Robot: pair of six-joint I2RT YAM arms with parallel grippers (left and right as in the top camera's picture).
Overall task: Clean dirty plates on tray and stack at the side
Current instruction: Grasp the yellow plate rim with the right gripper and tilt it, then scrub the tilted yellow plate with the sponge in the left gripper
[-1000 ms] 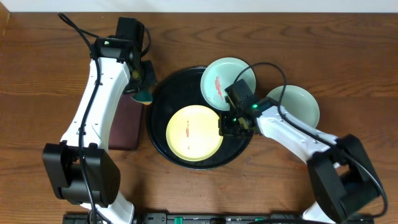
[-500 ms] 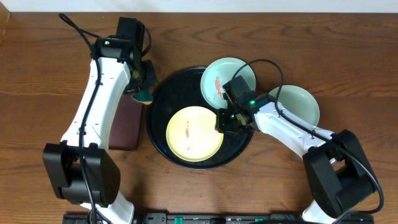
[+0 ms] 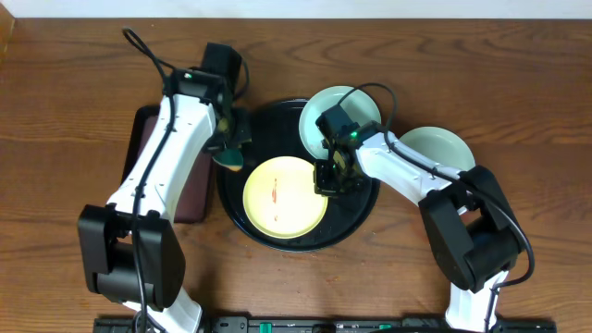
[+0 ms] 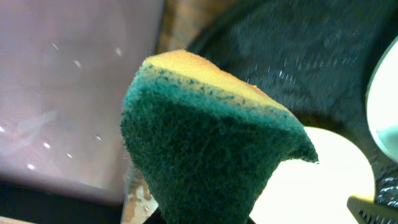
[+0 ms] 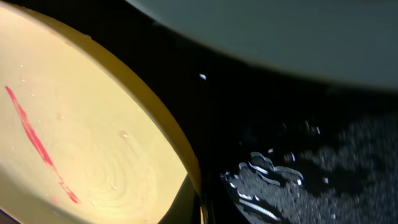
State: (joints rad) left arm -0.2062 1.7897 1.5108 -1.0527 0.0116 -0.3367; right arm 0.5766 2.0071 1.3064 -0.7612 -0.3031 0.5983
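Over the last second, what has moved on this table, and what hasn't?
The left gripper, holding the sponge, swung right from over the brown tray to the left rim of the black tray, beside the yellow plate. The right gripper edged left to that plate's right edge, and the plate seems nudged slightly left. The mint plate on the tray and the mint plate on the table stayed put.

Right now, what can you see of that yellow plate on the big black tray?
The yellow plate is small, round and shallow, with a low raised rim, and looks like smooth plastic. It lies flat on the black tray, towards the tray's left side. A thin red smear crosses its middle, and small droplets dot its surface. The right gripper sits at its right rim; whether it grips the plate I cannot tell. The sponge hangs by its upper-left edge.
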